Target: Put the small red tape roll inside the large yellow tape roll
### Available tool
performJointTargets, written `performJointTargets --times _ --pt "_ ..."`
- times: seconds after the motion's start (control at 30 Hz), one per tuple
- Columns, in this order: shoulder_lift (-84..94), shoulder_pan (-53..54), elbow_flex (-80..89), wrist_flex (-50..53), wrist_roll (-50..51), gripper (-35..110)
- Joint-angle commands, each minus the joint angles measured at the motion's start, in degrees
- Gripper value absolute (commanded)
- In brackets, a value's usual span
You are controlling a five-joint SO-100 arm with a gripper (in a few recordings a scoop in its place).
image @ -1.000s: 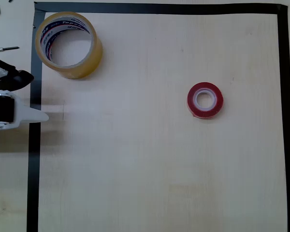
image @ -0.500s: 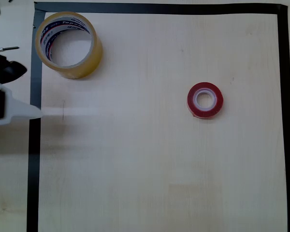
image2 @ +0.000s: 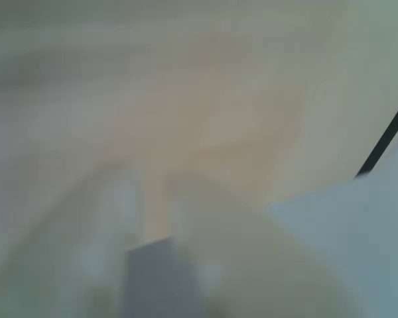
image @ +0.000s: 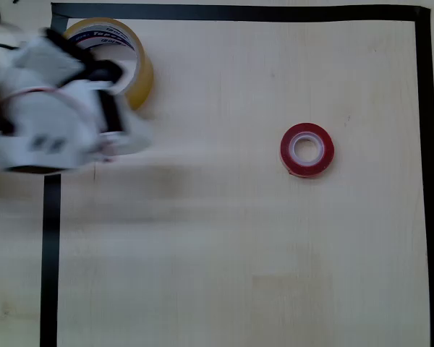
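Note:
The small red tape roll lies flat on the pale wooden table, right of the middle in the overhead view. At the top left stands the large yellow tape roll, partly covered by my white arm. My gripper is motion-blurred at the left, just below and over the yellow roll, far from the red roll. Its fingers are too smeared to read. The wrist view is a blur of pale table and a pale finger.
Black tape outlines a rectangle on the table, with strips along the top, the left and the right. A black strip also crosses the wrist view at right.
My arm has swung fast from the left edge into the marked area and now covers part of the yellow roll. The red roll has not moved.

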Motion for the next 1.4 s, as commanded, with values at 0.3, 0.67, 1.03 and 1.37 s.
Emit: performJointTargets --times 0.3,0.67,1.03,1.37 --pt "-42.01 -1.14 -44.47 1.76 -6.86 23" --pt "-87.36 0.00 -112.41 23.99 -9.49 28" --pt "-80.24 2.11 -113.38 25.14 -8.70 38" --pt "-92.11 7.38 -111.53 21.36 -9.14 38"
